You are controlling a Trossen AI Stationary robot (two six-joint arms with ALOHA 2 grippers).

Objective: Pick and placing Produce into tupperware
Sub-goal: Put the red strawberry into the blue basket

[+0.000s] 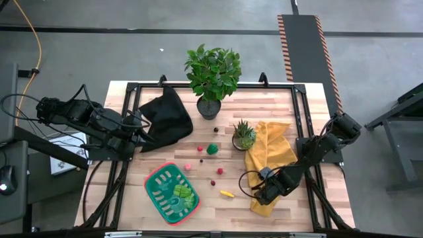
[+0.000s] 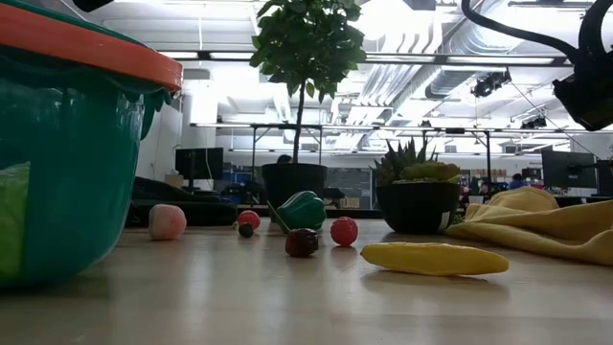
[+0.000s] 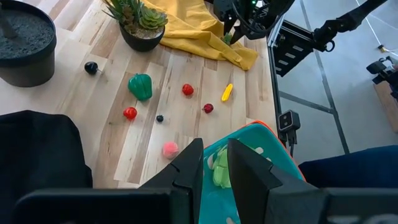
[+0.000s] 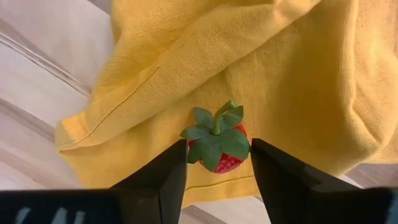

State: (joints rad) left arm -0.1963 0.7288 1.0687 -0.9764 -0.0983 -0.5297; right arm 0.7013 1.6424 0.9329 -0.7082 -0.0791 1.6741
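The green tupperware (image 1: 148, 182) with a red rim stands near the table's front edge, a pale green piece (image 1: 183, 193) inside it. Loose produce lies on the wood: a green pepper (image 1: 212, 149), red pieces (image 1: 200, 149) (image 1: 219, 170), a pink one (image 1: 188, 166) and a yellow one (image 1: 227, 194). A red strawberry (image 4: 219, 149) with green leaves sits over the yellow cloth (image 1: 268, 155), and my right gripper (image 4: 217, 158) is part open around it. My left gripper (image 3: 214, 152) hovers at the table's left, above the black cloth's edge. Its fingers are a narrow gap apart and hold nothing. My right gripper has the strawberry between its two fingers. The fingers come from above and point down. The strawberry stands upright, its leaves (image 4: 214, 134) and stem up. Whether its underside rests on the yellow cloth, I cannot tell.
A large leafy potted plant (image 1: 213, 73) stands at the table's far edge, and a small spiky one (image 1: 244, 134) beside the yellow cloth. A black cloth (image 1: 165, 119) lies at the far left. Dark frame rails (image 1: 301, 112) run along the table's sides.
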